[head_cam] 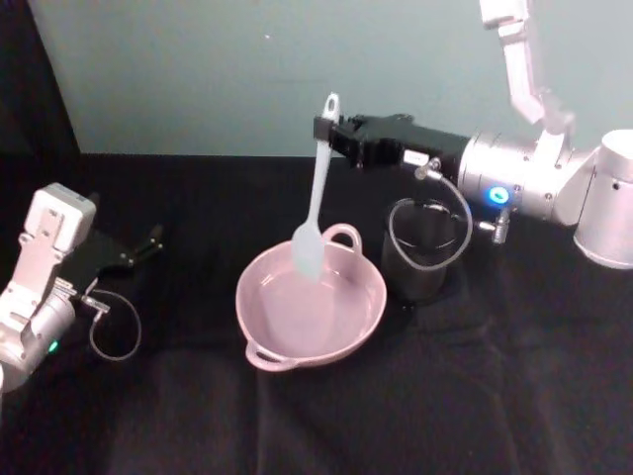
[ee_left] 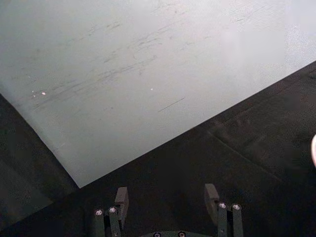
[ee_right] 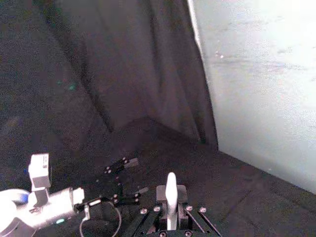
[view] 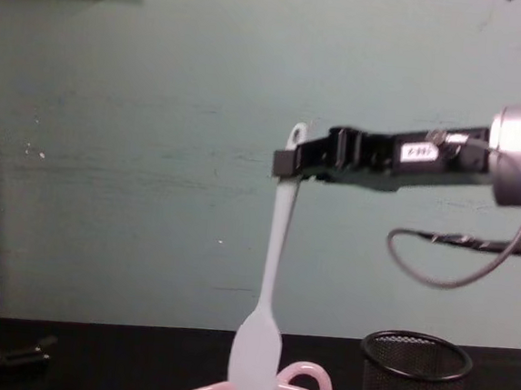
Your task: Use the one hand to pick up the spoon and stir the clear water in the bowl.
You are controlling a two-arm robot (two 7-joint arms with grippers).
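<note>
Black cloth [head_cam: 445,396] covers the table, pale green wall [head_cam: 198,69] behind, and we're well into this one. Up high over the middle of the table is the right gripper [head_cam: 324,134], jaws clamped on the spoon [head_cam: 316,198] just below the hole at its handle end. So the pick-up is done, step 1 of 2 ticked off.

The spoon hangs nearly upright, tilted a touch, flat head down over the far part of the bowl [head_cam: 341,332]. From the chest view the head's tip sits about level with the bowl's far rim, just beside the loop handle [view: 305,368]. Is it in the water? Can't tell, the water's clear and its surface doesn't show.

My read is that the head is at most barely dipping in. The stirring itself is what's left: lower a little, then sweep round inside without knocking the rim. A black wire-mesh cup [head_cam: 420,262] stands just right of the bowl, under the right wrist. Over on the left, the left gripper [head_cam: 148,240] lies parked on the cloth, fingers apart, holding nothing.
</note>
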